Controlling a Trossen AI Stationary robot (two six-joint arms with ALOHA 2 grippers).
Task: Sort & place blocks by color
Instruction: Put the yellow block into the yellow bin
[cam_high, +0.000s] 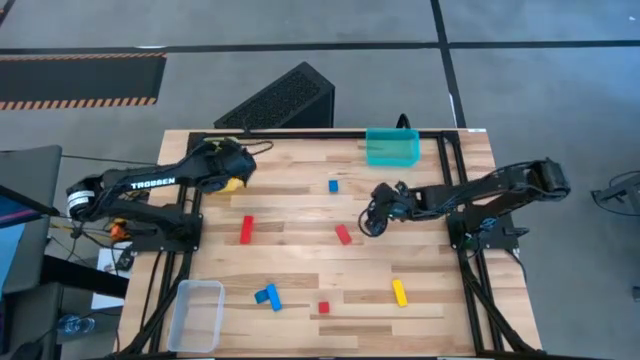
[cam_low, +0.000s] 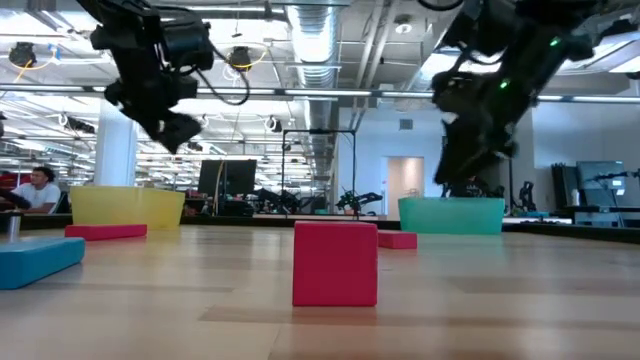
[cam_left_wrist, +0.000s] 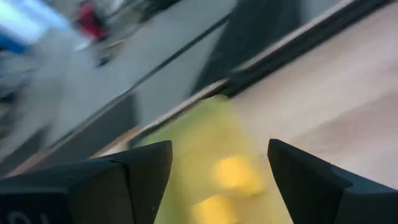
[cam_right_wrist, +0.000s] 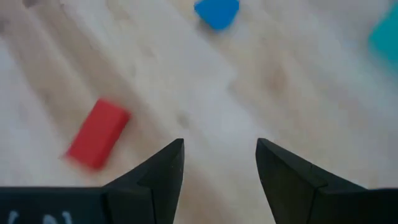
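Note:
My left gripper (cam_high: 228, 165) hangs open over the translucent yellow bin (cam_high: 236, 183) at the table's far left. In the left wrist view, two yellow blocks (cam_left_wrist: 235, 175) lie inside the yellow bin (cam_left_wrist: 186, 143) below the open gripper (cam_left_wrist: 220, 167). My right gripper (cam_high: 376, 216) is open and hovers mid-table. A short red block (cam_high: 343, 234) lies on the wood just beside it; in the right wrist view this red block (cam_right_wrist: 98, 133) is off to one side of the gripper (cam_right_wrist: 220, 157). A blue cube (cam_high: 333, 185) (cam_right_wrist: 216, 12) lies farther off. Neither gripper touches anything.
A red bar (cam_high: 246, 229), two blue blocks (cam_high: 268, 296), a red cube (cam_high: 323, 308) (cam_low: 335, 263) and a yellow bar (cam_high: 400, 292) lie on the wood. The teal bin (cam_high: 392, 147) sits at the far edge, the clear bin (cam_high: 197, 313) at the near left corner. A person (cam_low: 40, 186) sits beyond the table.

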